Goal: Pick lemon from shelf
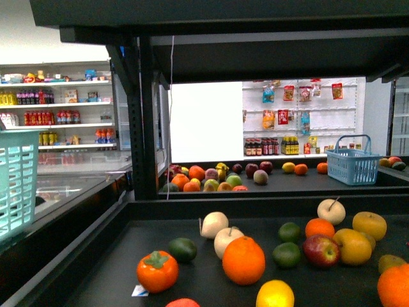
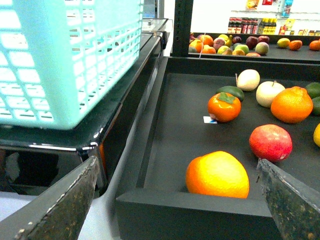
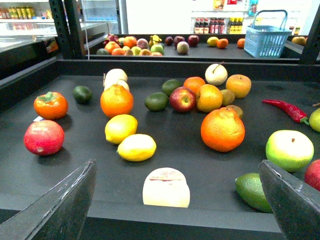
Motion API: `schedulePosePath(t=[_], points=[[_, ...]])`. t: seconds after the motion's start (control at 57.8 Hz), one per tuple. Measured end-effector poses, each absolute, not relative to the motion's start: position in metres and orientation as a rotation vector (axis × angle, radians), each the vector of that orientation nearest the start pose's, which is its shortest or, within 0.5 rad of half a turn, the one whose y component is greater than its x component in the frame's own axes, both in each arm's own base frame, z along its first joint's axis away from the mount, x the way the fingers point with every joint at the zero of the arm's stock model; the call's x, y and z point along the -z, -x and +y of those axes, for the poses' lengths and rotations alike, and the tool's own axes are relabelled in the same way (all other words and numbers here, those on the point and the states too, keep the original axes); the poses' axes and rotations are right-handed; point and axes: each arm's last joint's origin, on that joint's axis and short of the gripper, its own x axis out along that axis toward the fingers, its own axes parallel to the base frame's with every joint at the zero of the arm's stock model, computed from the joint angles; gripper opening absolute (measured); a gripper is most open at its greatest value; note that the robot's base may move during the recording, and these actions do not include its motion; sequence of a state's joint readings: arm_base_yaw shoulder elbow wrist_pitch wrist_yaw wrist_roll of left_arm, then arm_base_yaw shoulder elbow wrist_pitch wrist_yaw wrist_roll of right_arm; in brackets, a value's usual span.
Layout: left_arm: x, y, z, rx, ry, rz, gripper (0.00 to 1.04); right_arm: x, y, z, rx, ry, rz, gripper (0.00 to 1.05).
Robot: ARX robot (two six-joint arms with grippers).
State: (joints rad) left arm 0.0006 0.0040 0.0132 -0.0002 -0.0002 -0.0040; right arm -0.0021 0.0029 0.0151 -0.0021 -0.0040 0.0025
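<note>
The shelf is a black tiered stand with dark fruit trays. In the left wrist view an orange fruit, shading to yellow, lies just behind the tray's front rim near its corner. My left gripper is open and empty, short of the rim, with the orange fruit seen between its fingers. Two yellow lemons lie mid-tray in the right wrist view; one shows in the front view. My right gripper is open and empty before the rim.
A turquoise basket stands left of the tray. Oranges, a red apple, a persimmon, limes, a white fruit half and a red chilli share the tray. A black upright and a blue basket stand behind.
</note>
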Motion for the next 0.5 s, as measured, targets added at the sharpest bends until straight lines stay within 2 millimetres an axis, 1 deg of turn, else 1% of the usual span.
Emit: schedulePosePath(t=[0.502], points=[[-0.1676,-0.0972,0.0001,-0.001,0.004,-0.009,0.97,-0.1683,-0.0969,-0.0001,0.0,-0.002,-0.01,0.97]])
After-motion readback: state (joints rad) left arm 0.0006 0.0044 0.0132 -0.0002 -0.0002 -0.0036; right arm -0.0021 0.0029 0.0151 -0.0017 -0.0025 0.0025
